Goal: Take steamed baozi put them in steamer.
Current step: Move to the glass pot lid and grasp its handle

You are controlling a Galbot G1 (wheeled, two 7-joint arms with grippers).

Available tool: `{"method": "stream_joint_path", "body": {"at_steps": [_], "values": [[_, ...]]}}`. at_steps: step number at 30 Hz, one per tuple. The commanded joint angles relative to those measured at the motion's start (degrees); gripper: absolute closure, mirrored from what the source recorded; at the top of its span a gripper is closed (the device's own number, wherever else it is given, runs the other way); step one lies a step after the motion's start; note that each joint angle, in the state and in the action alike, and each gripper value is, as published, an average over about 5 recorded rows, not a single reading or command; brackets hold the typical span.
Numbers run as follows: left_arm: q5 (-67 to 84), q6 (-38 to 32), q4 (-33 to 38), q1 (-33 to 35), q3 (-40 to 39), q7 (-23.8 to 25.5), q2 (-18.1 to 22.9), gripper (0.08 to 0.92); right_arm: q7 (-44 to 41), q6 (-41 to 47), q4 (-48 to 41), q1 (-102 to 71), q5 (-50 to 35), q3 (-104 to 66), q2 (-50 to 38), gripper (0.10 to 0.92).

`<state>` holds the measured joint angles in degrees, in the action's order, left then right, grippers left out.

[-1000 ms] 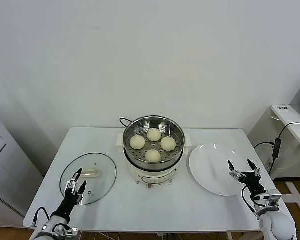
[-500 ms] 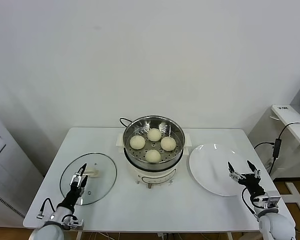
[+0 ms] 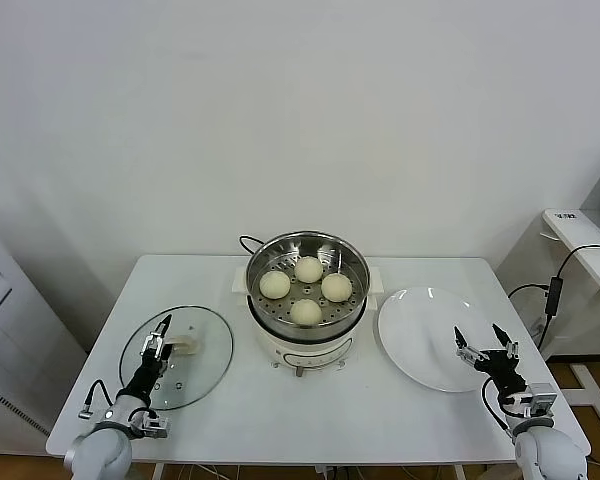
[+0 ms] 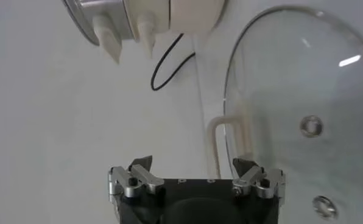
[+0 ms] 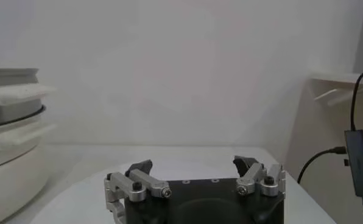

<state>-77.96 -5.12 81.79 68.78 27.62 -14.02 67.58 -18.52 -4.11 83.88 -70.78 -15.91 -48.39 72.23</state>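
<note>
Several cream-white steamed baozi (image 3: 306, 312) lie in the shiny steel steamer (image 3: 352, 262), which stands on its white cooker base at the middle of the table. My left gripper (image 3: 158, 335) hovers open and empty over the near part of the glass lid (image 3: 200, 365), just short of its cream handle (image 3: 185, 346). In the left wrist view that gripper (image 4: 192, 165) points toward the handle (image 4: 221, 143). My right gripper (image 3: 477, 335) is open and empty above the near right edge of the white plate (image 3: 420, 335); in its own view it (image 5: 193, 165) holds nothing.
The cooker's black cord (image 3: 248, 241) runs behind the steamer. A white cabinet (image 3: 10, 330) stands left of the table. To the right is a side table (image 3: 585, 250) with hanging cables (image 3: 555, 290). The table's front edge is close behind both grippers.
My left gripper has moved forward across the lid toward its handle. The right gripper has dipped slightly. The baozi and steamer have not moved.
</note>
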Motion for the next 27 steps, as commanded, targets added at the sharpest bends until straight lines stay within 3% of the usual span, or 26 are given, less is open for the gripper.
{"method": "stream_joint_path", "body": {"at_steps": [1,14,23,27], "values": [[1.39,-0.44,-1.32,-1.9,-0.17,0.94,0.02,0.218,0.01,-0.06,-1.03,0.29,0.53,-0.39,0.0,0.203],[7.18,-0.78,5.42,0.95,0.21,2.85,-1.65,0.589,0.24,0.1,-1.14,0.55,1.25,-0.64,-0.1,0.203],[14.14,1.07,16.63,3.63,1.66,6.53,-6.99,0.843,0.38,0.27,-0.39,0.3,0.88,-0.91,-0.39,0.203],[17.0,2.41,21.54,3.98,2.44,8.45,-10.32,0.888,0.31,0.4,0.27,0.06,0.72,-0.8,-0.37,0.203]]}}
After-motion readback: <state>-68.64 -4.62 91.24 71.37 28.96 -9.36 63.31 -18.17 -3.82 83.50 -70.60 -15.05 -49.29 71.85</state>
